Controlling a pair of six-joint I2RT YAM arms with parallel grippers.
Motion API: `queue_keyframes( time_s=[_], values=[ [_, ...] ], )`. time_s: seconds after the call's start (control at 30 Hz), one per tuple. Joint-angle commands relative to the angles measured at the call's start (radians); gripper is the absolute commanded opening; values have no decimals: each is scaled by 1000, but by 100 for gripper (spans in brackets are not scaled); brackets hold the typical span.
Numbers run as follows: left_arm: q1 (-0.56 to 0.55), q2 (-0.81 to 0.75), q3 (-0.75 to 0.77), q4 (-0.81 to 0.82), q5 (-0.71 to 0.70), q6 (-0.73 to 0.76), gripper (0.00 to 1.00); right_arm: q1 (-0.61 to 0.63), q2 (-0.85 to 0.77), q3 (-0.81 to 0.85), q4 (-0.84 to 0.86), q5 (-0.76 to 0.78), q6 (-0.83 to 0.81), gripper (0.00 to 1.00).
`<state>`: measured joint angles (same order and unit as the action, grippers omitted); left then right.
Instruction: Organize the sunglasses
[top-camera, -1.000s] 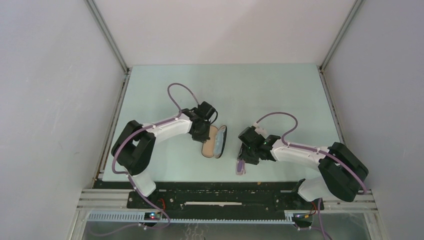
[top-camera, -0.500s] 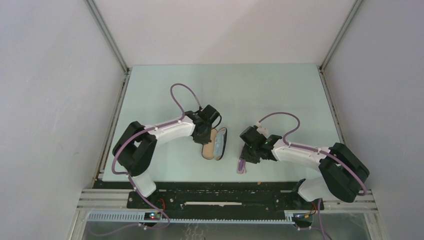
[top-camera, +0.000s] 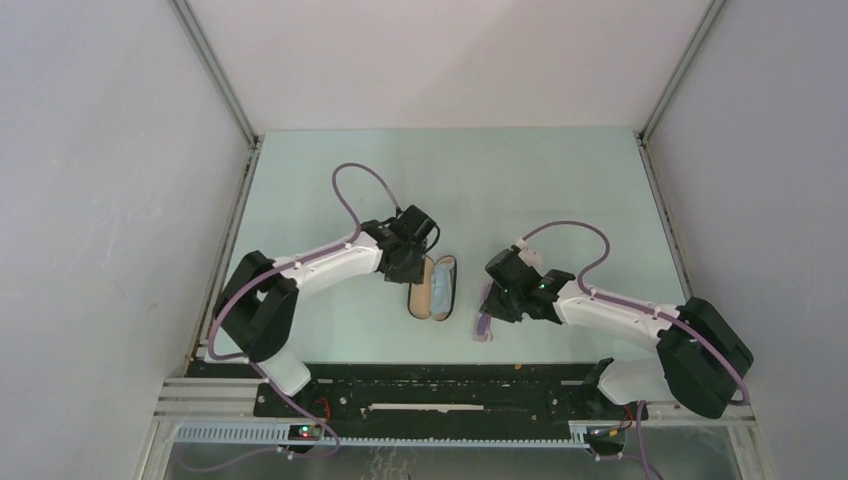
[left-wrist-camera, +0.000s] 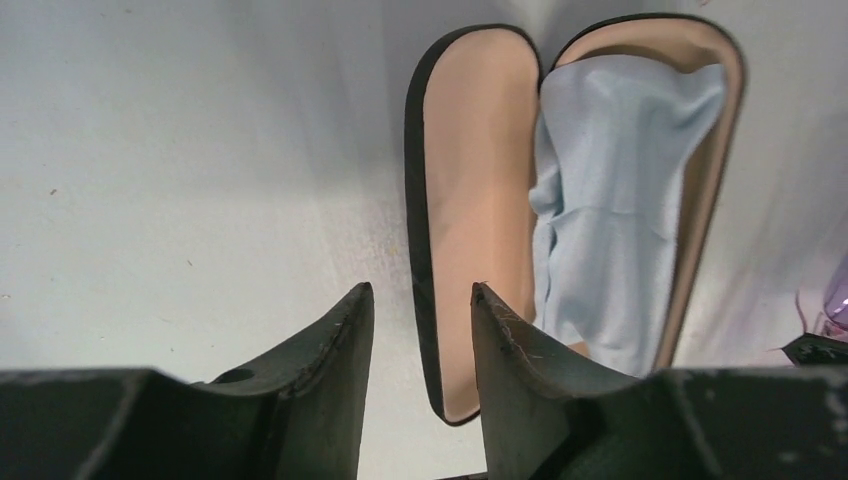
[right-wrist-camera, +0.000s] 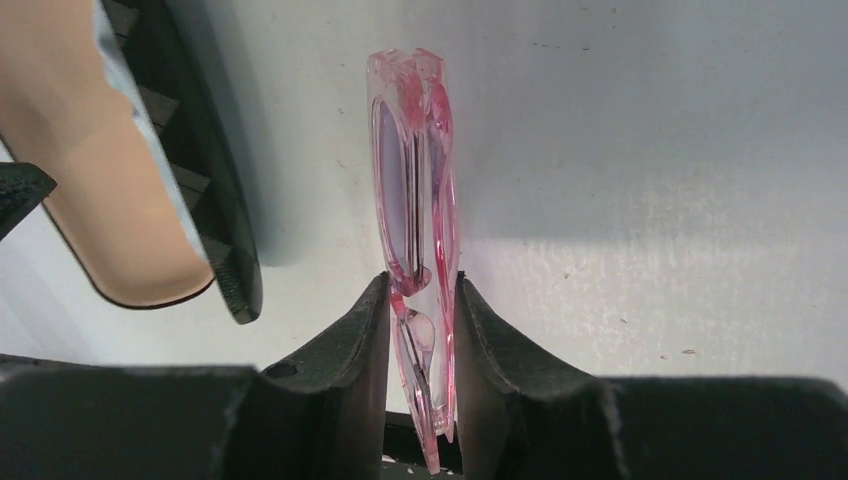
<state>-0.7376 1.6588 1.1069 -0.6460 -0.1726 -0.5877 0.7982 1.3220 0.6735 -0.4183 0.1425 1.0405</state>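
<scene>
- Pale green table (top-camera: 520, 180) with white walls around it, seen from up top: the black case (top-camera: 435, 288) lies open mid-table with the left gripper (top-camera: 410, 268) right at its left side. The sunglasses (top-camera: 483, 324) sit just right of the case, not touching it, at the right gripper (top-camera: 497, 303).
- Left wrist cam: fingers are spread and gripping nothing, and the case's left rim shows in the gap. A light blue cloth (left-wrist-camera: 610, 200) is bunched in the right half.
- Right wrist cam: both fingers pinch the folded pink sunglasses, which stand on edge. The case corner is off to the left.
</scene>
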Motion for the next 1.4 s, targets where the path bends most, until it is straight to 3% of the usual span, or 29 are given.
queue_keyframes(
  time_s=[0.0, 0.2, 0.37, 0.5, 0.8, 1.37],
  values=[
    [-7, -111, 24, 25, -13, -16, 46, -8, -67, -5, -7, 32, -16, 26],
    [7, -231, 11, 33, -29, -8, 46, -18, -94, 47, -44, 8, -76, 26],
    [115, -320, -50, 48, 35, -17, 45, 10, -59, 165, -74, -4, -132, 26],
    [200, -347, -112, 60, 72, -31, 45, 48, 25, 289, -80, -18, -155, 26],
    [269, -385, -214, 101, 115, -41, 44, 92, 248, 464, -25, -63, -155, 25],
    [285, -374, -256, 136, 157, -31, 44, 26, 424, 499, -13, -57, -145, 25]
  ],
)
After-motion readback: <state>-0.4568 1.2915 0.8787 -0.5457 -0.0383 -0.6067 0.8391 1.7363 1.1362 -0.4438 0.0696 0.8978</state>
